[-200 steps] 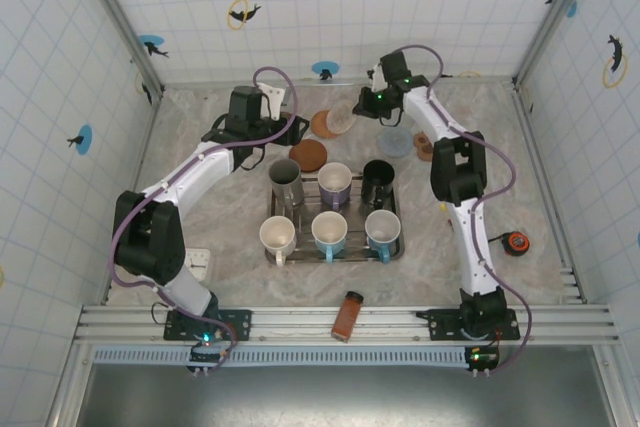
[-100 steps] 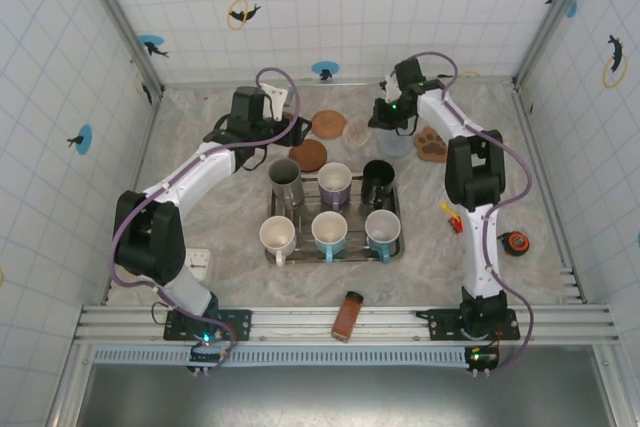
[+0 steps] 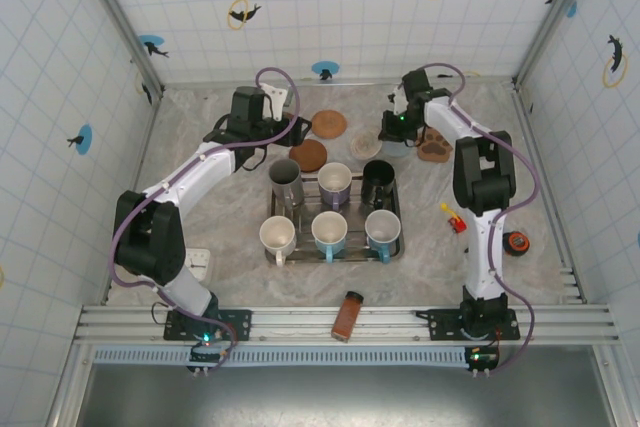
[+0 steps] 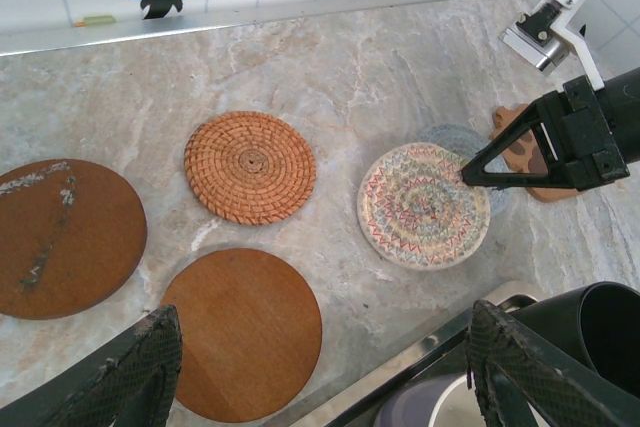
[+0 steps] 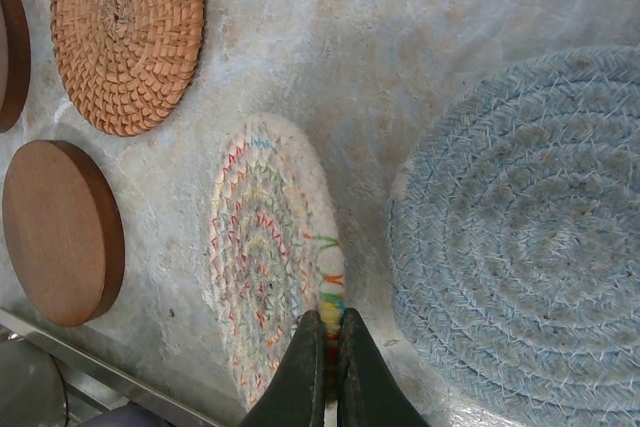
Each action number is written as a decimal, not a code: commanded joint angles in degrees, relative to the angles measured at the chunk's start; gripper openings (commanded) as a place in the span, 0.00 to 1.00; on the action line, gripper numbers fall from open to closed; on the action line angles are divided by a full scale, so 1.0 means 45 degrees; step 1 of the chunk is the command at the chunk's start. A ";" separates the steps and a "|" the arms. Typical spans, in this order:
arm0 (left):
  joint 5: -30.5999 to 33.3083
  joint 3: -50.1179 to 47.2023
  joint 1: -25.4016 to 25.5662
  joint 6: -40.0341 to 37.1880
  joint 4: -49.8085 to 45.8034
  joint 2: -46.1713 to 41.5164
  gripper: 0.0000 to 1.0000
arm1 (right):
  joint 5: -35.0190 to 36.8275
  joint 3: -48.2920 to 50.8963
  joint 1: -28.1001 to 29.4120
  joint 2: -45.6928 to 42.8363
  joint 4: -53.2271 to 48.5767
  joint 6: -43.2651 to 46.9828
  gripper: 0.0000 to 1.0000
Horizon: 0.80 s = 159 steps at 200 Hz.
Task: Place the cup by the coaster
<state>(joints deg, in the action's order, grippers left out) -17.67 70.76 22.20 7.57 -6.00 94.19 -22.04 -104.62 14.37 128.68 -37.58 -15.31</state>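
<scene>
Your right tool (image 5: 325, 352) has dragged the woven coaster (image 5: 262, 267) rightward, pinching its rim; the left tool (image 4: 325, 352) hangs spread. Next, probably release it.

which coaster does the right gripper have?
The multicolour woven coaster, pinched at its edge by the right gripper; the orange wicker, blue braided and brown ones lie free.

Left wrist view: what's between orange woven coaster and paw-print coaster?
In the left wrist view, the multicoloured braided coaster, pinched at its edge by the right gripper, sits between the orange woven coaster and the paw-print coaster.
</scene>
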 commanded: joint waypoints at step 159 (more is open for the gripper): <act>0.0050 0.0369 0.0107 -0.0023 -0.0186 0.0279 0.74 | 0.1651 -0.3226 0.0598 0.1428 -0.2334 0.0995 0.45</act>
<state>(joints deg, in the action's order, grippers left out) -17.65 70.98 22.24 7.55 -6.20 94.30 -16.05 -114.48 16.88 134.37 -45.58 -12.10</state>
